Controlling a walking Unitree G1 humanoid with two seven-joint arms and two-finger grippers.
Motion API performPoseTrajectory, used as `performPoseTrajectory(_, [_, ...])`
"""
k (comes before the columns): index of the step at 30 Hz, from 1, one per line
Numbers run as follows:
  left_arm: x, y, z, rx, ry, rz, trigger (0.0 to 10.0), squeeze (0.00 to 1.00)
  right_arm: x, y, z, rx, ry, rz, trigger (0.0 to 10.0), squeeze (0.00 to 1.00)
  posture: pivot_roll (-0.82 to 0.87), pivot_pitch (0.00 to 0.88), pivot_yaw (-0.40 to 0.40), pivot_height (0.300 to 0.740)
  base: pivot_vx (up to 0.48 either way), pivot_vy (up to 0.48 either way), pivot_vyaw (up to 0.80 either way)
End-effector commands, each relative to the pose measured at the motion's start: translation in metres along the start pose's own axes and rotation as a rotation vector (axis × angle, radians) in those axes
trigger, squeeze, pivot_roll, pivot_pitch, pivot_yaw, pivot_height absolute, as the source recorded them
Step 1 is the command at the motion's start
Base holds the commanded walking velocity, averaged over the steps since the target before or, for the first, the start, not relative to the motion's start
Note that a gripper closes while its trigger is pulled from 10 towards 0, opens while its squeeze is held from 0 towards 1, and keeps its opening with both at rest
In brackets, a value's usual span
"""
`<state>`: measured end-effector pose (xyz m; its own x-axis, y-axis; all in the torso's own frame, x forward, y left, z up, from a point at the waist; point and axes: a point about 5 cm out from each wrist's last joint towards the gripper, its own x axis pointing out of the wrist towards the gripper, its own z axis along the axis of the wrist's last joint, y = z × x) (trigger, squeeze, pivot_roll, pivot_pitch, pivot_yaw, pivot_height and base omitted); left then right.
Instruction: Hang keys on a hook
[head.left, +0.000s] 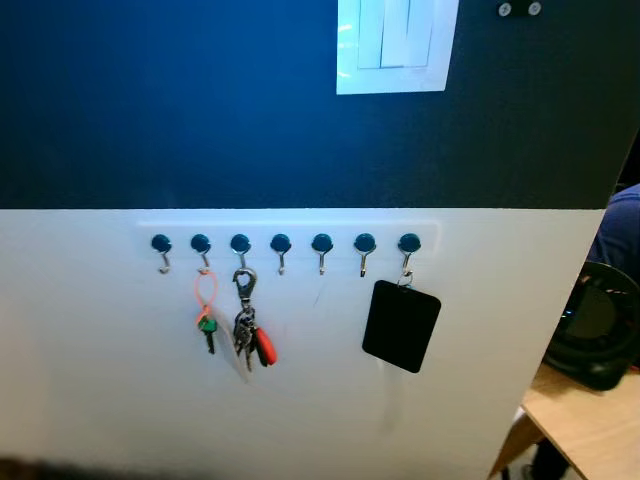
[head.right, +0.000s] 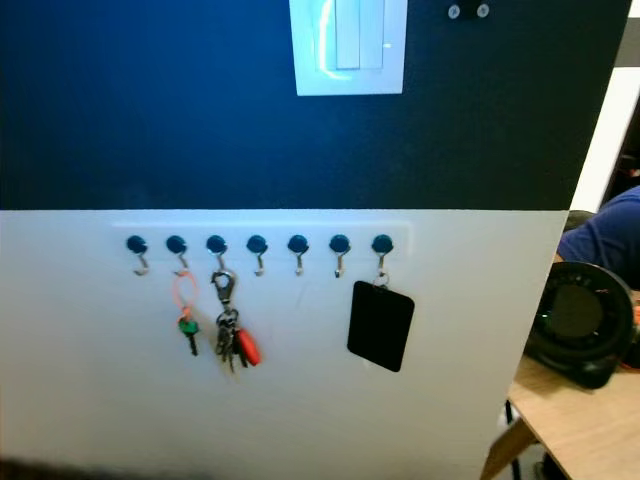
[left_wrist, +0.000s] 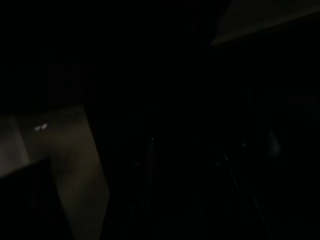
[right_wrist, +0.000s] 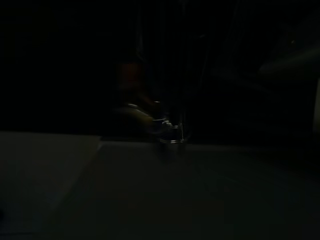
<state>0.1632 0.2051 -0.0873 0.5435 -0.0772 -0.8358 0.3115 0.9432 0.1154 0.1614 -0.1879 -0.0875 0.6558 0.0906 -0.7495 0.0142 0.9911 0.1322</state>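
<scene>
- a row of seven hooks (head.left: 281, 250) with blue knobs runs along the white lower part of the wall (head.left: 100, 380); the upper part is dark blue.
- the keys (head.left: 250, 335), a bunch with a red tag on a metal clip, hang from the third hook from the left.
- a green key (head.left: 207, 325) on an orange loop hangs from the second hook, just beside the bunch.
- a black card (head.left: 401, 325) hangs tilted from the last hook.
- a white switch plate (head.left: 395, 45) is cut off at the top edge.
- at the right edge, a black round device (head.right: 580, 320) sits on a wooden table (head.right: 570, 420), both cut off; behind is a person's blue sleeve (head.right: 605, 235).
- both wrist views are nearly black: the left gives only a pale strip, the right a faint glint of metal and a dim reddish patch, too dark to name.
- whether either gripper is open, or holds anything, cannot be told.
</scene>
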Motion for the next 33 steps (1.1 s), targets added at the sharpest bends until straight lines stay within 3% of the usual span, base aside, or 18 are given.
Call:
performPoseTrajectory(1, [-0.0025, 0.0058, -0.0068, 0.013, 0.029, 0.01, 10.0, 0.0, 0.0001, 0.0023, -0.0013, 0.015, 0.001, 0.006, 10.0, 0.0, 0.08, 0.02, 0.036, 0.74, 0.0, 0.0, 0.0])
performPoseTrajectory(19, [-0.0016, 0.0017, -0.0062, 0.002, 0.026, 0.004, 10.0, 0.0, 0.0001, 0.0031, -0.0021, 0.021, 0.003, 0.007, 10.0, 0.0, 0.09, 0.023, 0.034, 0.74, 0.0, 0.0, 0.0])
performPoseTrajectory(33, [-0.0001, 0.0027, -0.0019, -0.014, 0.024, 0.022, 10.0, 0.0, 0.001, 0.0033, 0.0007, 0.022, -0.005, 0.008, 10.0, 0.0, 0.09, 0.023, 0.031, 0.74, 0.0, 0.398, 0.0])
